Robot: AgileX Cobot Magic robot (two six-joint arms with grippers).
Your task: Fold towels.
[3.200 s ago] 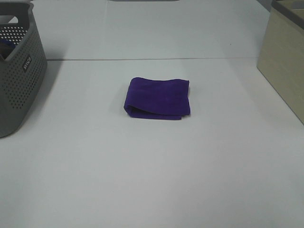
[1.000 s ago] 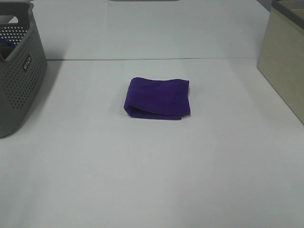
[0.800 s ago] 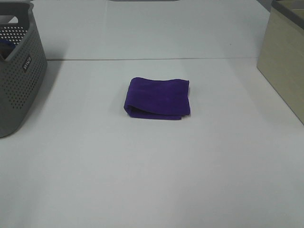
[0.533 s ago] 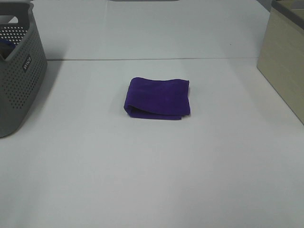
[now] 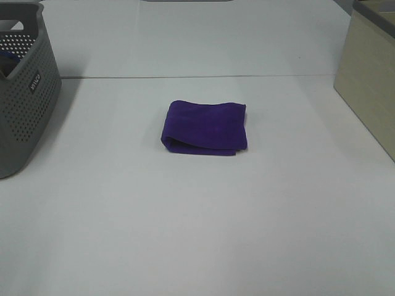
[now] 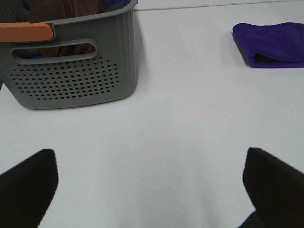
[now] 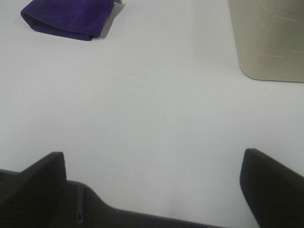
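Nearest to me, both arms sit back at the near edge of the white table (image 5: 197,234), out of the high camera's sight. My left gripper (image 6: 152,190) shows in its wrist view as two dark fingers (image 6: 26,183) spread wide apart, with only bare tabletop between them. My right gripper (image 7: 152,185) looks the same: its fingers (image 7: 270,183) are spread wide over bare table and hold nothing.

Farther in, around the middle of the table, lies the purple towel (image 5: 205,127). It is folded into a compact, roughly square bundle and rests flat, with a rounded folded edge at its near left corner. It is well apart from both grippers and touches nothing but the table. In the right wrist view a small white bit shows at one edge of the towel (image 7: 69,16); I cannot tell what it is.

At the left edge stands a grey perforated basket (image 5: 28,92). My left wrist camera shows an orange handle (image 6: 24,31) on its rim and brown cloth (image 6: 71,12) inside it. At the far right stands a beige bin (image 5: 370,74). A thin seam (image 5: 197,76) crosses the table beyond the towel.
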